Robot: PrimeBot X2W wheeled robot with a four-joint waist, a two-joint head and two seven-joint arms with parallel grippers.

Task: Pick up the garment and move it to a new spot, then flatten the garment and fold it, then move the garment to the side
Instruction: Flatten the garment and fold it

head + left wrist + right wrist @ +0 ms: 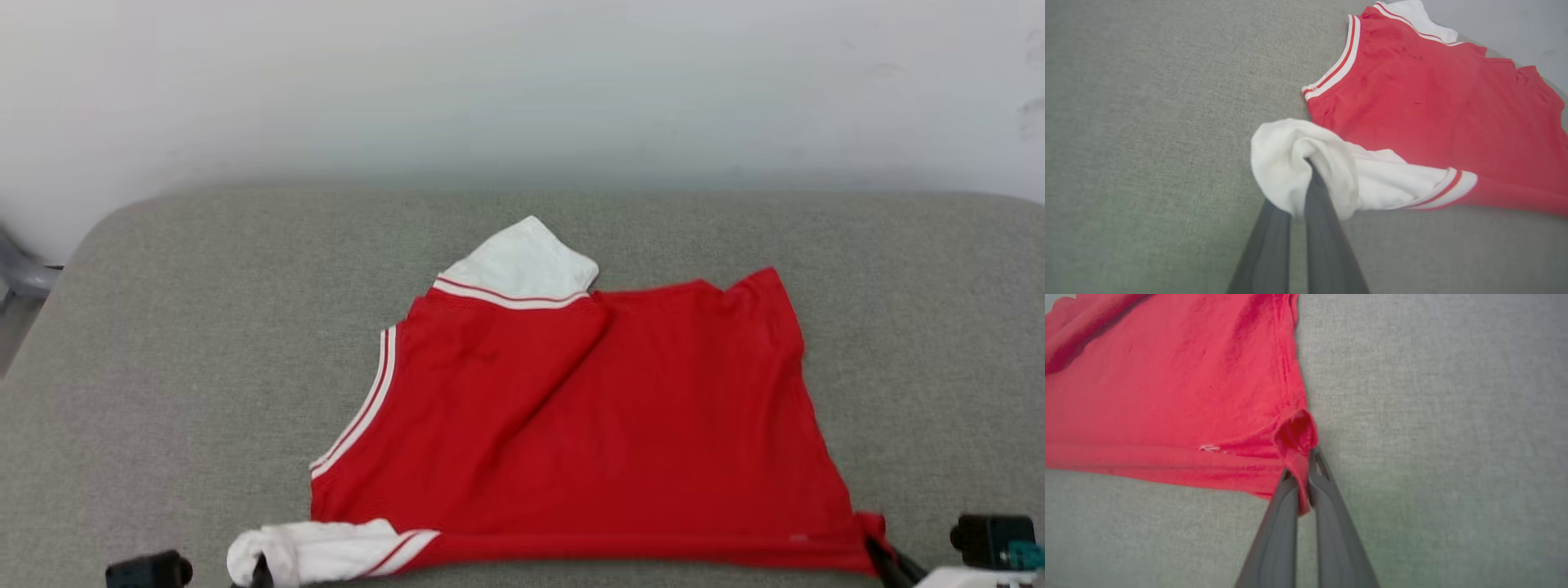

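Nearest, at the bottom left of the head view: left gripper (1306, 173), closed tight on the bunched near white sleeve (1278, 163). Fingertips buried in the fabric, so hidden; in the head view cut off by the frame edge, just a dark sliver under the sleeve.

Nearest on the right: right gripper (1304, 473), pinched shut on the near right hem corner (1296, 437), with a small fold of red puckered up between the fingers (1327, 522). Partly cropped at the head view's lower right, beside a dark wrist housing (992, 539).

Between the two grips: the garment (588, 425), stretched along its near edge and lying red side up, mid-surface, on the grey cloth-covered surface (163, 367). Diagonal crease running up toward the far sleeve.

On the left edge: red-and-white striped trim (359, 416). Faint dark marks in the red nearby, too dim to read.

Farther back: far white sleeve (522, 265), poking past the red body.

Farthest: pale wall (522, 82), with something grey (24, 273) at the left, cropped and unclear.
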